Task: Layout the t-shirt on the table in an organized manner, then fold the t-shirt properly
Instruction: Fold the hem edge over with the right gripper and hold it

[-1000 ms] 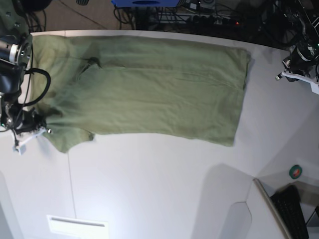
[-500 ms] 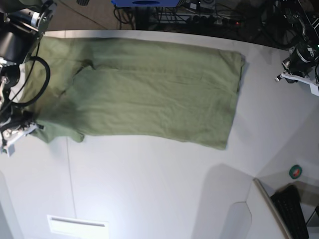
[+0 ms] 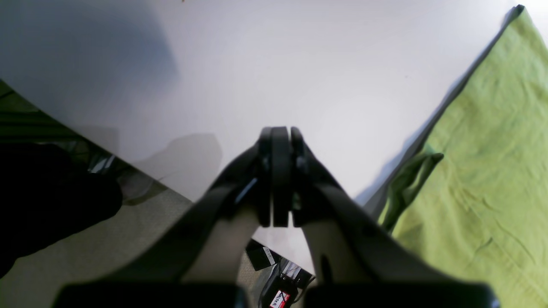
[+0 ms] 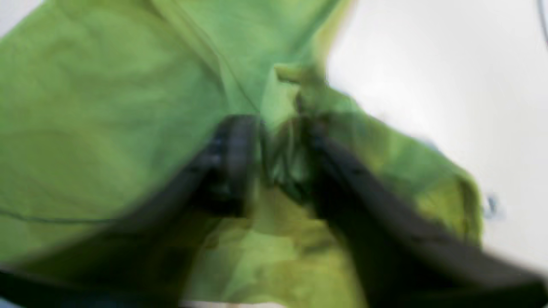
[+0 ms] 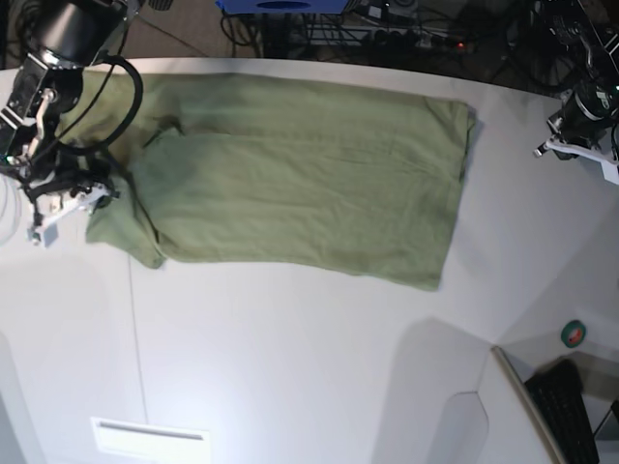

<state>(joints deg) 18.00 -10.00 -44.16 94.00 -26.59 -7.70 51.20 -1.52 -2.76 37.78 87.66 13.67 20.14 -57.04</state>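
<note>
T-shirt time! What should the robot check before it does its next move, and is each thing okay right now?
1. The t-shirt lies spread on the table: ok.
2. Sleeve end by the right hand is flat: not ok, it is bunched up.
3. Right hand has let go of the cloth: cannot tell; the right wrist view is blurred, with green fabric between its fingers.
4. Left hand is free and off the shirt: ok, shut, empty, over bare table.
5. Hem edge near the left hand is smooth: not ok, a small fold sticks out.
</note>
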